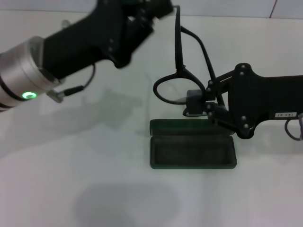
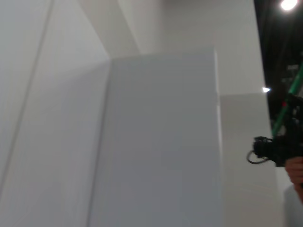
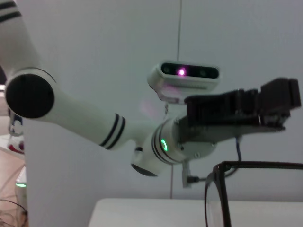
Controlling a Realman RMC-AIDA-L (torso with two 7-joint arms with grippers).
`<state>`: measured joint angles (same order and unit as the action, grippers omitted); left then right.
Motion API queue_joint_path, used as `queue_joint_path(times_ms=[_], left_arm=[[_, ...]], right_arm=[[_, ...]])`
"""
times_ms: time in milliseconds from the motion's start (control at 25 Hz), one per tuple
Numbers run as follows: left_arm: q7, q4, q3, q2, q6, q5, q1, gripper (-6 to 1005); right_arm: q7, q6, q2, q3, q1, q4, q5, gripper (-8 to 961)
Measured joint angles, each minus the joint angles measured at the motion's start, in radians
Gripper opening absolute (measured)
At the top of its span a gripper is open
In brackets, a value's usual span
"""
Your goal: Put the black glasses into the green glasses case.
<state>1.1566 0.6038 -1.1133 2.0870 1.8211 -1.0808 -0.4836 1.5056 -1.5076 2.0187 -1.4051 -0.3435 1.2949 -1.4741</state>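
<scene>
The black glasses (image 1: 185, 74) hang in the air above the table's middle, one temple arm pointing straight up and the other curving toward the right. My right gripper (image 1: 193, 105) comes in from the right and is shut on the frame beside the lens, just above the case's far edge. The green glasses case (image 1: 191, 150) lies open on the table, dark lining up, lid toward the back. My left gripper (image 1: 158, 7) is at the top of the head view, close to the upright temple's tip. In the right wrist view the glasses' frame (image 3: 260, 165) shows below the left gripper (image 3: 277, 106).
The white table (image 1: 71, 165) spreads to the left and front of the case. My left forearm (image 1: 71, 47) crosses high over the table's back left. The left wrist view shows only white walls, distant equipment (image 2: 272, 149) and a person's hand at the right edge.
</scene>
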Motion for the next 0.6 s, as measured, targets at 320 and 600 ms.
queue_joint_path(times_ms=[320,600], left_arm=[[-0.003,0.0,-0.065,0.004,0.006,0.008,-0.014,24],[-0.004,-0.028,-0.073,0.003,0.003,0.001,-0.023,24]], right_arm=[[-0.007,-0.057,0.002,-0.003,-0.052,-0.078,0.028,106],[-0.011,-0.093,0.001,0.001,-0.053,-0.085,0.061,105]])
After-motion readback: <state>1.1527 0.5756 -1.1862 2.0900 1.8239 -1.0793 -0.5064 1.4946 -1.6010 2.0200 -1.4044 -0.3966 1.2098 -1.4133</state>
